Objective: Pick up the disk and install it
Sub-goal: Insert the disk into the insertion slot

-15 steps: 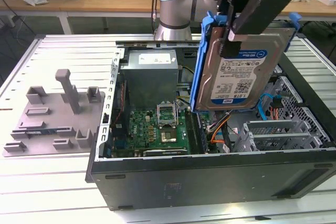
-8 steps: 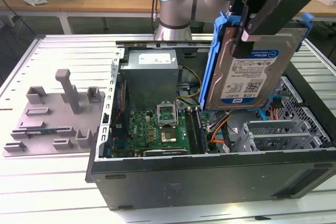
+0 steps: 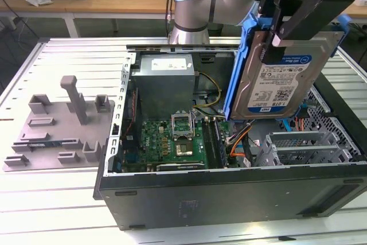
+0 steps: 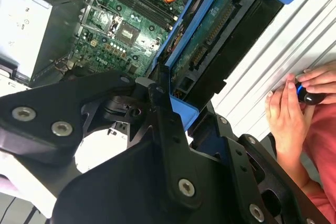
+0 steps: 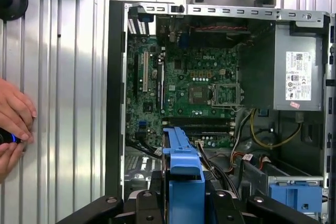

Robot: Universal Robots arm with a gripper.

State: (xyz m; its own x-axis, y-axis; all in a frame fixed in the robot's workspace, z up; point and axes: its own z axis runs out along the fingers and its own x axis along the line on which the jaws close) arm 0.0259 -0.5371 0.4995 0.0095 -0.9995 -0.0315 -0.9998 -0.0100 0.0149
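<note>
**Exterior view, read from its left to its right.**

- **Table:** one slatted metal table (image 3: 69, 222) carries everything.
- **Fixture plate:** one grey plate (image 3: 57, 136) with raised posts and slots lies at the far left, apart from the case.
- **Computer case:** one open case (image 3: 229, 199) lies on its side in the middle.
  - It holds one green motherboard (image 3: 172, 142).
  - One grey power supply (image 3: 163, 81) sits on the far side of the motherboard.
- **Arm:** one robot arm (image 3: 200, 4) rises behind the case.
- **Disk:** one disk (image 3: 304, 47) hangs right of centre, above the case interior and higher than the grey drive cage (image 3: 304, 144).
  - Its long axis is nearly upright, with the upper end leaning toward the exterior view's right.
  - Its broad labelled face is turned toward the exterior camera.
  - The body is flat silver metal with a white-and-blue barcode label (image 3: 281, 84).
  - A blue plastic rail bracket (image 3: 236, 67) runs down its left edge and across its top.
- **Gripper:** one black gripper (image 3: 278, 35) is clamped on the upper part of the disk, with one finger lying across the labelled face.

**Second wrist view.** The unlabelled face of the disk shows a green circuit board framed by the blue bracket. A person's two hands (image 4: 287, 111) rest on the slatted table beside the case, closed around one small dark object (image 4: 307, 95) with a blue light.
</note>
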